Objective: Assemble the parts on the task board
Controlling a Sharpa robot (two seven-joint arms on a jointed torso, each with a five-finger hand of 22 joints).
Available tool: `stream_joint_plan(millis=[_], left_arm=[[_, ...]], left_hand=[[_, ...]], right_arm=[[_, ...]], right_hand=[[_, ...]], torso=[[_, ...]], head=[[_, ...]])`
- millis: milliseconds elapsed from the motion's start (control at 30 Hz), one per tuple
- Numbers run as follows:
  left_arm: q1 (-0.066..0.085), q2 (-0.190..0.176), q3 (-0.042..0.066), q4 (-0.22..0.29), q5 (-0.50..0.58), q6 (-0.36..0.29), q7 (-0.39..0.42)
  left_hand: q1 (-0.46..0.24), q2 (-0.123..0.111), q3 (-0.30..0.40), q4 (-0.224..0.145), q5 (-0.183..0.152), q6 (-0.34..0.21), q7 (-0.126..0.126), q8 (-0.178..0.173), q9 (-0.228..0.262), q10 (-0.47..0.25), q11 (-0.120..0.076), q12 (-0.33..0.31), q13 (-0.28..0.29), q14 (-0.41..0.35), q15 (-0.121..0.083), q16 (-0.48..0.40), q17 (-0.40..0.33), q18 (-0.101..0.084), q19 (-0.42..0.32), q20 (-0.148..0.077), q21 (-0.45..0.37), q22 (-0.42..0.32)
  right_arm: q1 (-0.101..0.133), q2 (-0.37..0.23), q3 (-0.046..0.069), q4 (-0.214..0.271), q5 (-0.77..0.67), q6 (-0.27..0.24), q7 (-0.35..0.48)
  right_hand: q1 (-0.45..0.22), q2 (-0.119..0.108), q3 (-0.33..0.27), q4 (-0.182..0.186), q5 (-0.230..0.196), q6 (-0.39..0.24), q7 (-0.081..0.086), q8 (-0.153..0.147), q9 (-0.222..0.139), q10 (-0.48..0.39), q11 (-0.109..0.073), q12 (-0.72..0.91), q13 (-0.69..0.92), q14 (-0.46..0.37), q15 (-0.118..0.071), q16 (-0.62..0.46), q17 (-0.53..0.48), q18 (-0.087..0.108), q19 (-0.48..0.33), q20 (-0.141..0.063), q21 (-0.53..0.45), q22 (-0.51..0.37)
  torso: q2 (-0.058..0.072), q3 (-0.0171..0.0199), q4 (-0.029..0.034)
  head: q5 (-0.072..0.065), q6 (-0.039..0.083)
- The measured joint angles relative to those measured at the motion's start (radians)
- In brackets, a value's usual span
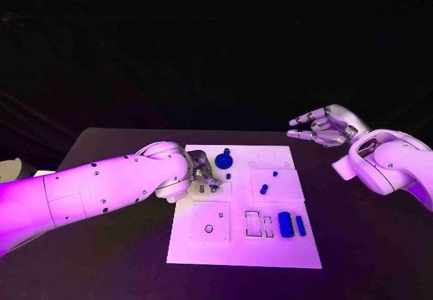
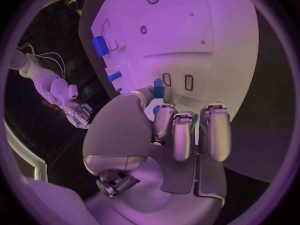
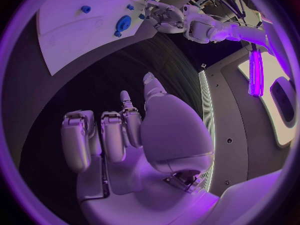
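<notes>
Left hand (image 1: pixel 200 177) pinches a part (image 2: pixel 158 89) over my board (image 1: pixel 243 250); insertion next. Right hand (image 1: pixel 323 127) hovers empty, fingers apart.

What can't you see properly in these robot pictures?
- Head view: the left hand covers part of the task board, hiding what its fingertips touch.
- Left wrist view: the hand's own fingers block a small blue part, so any grip is unclear.
- Right wrist view: the blue gear is too small for detail.
</notes>
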Motion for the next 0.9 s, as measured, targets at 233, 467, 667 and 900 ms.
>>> stream_joint_plan(millis=[233,467,667,900], left_arm=[[-0.009,0.002,-0.001,-0.001,-0.038,-0.002,-0.001],[-0.011,0.002,-0.001,-0.001,-0.06,0.014,-0.002],[-0.012,0.005,-0.001,-0.007,-0.072,0.03,-0.003],[-0.011,0.009,0.0,-0.014,-0.082,0.047,-0.002]], left_hand=[[-0.012,-0.004,0.009,-0.003,0.0,0.0,0.0,0.005,0.004,0.0,0.0,0.0,-0.007,0.0,0.0,0.0,0.0,0.0,0.0,0.0,0.0,0.0],[-0.015,-0.007,0.015,-0.01,-0.003,0.0,0.0,0.005,0.005,0.0,0.0,-0.007,-0.015,0.0,0.0,0.0,0.0,0.0,0.0,0.0,0.0,0.0],[-0.018,-0.01,0.024,-0.018,-0.004,0.0,0.0,0.008,0.008,0.0,0.0,-0.007,-0.012,0.0,0.0,0.0,0.0,0.0,0.0,0.0,0.0,0.0],[-0.018,-0.01,0.024,-0.019,-0.004,0.0,0.0,0.012,0.009,0.0,0.0,-0.007,-0.007,0.0,0.0,0.0,0.0,0.0,0.0,0.0,-0.001,0.0]], right_arm=[[-0.001,0.0,0.0,-0.002,0.003,0.002,0.001],[-0.001,0.0,0.0,-0.005,0.01,0.005,0.002],[-0.001,0.001,0.0,-0.005,0.013,0.008,0.003],[-0.002,0.001,0.0,-0.006,0.016,0.011,0.005]], right_hand=[[0.0,0.0,0.0,0.0,0.0,0.0,0.0,0.0,0.0,0.0,0.0,-0.004,0.0,0.0,0.0,0.0,0.001,0.0,0.0,0.0,0.0,0.0],[0.0,0.0,-0.002,0.002,0.0,0.0,0.0,0.0,0.0,0.0,0.0,-0.004,0.0,0.0,0.0,0.0,0.001,0.0,0.0,0.0,-0.004,0.0],[0.0,0.0,-0.003,0.003,0.0,0.0,0.0,0.0,0.0,0.0,0.0,-0.004,0.0,0.0,0.0,0.0,0.001,0.0,0.0,0.0,-0.004,0.0],[0.0,0.0,-0.003,0.003,0.0,0.0,0.0,0.0,0.0,0.0,0.0,-0.004,0.0,0.0,0.0,0.0,0.001,0.0,0.0,0.0,-0.004,0.0]], torso=[[0.001,0.0,-0.0001],[0.001,0.0,-0.0001],[0.001,0.0,-0.0001],[0.001,0.0007,-0.0002]], head=[[0.0,-0.001],[0.0,-0.004],[0.002,-0.005],[0.003,-0.006]])
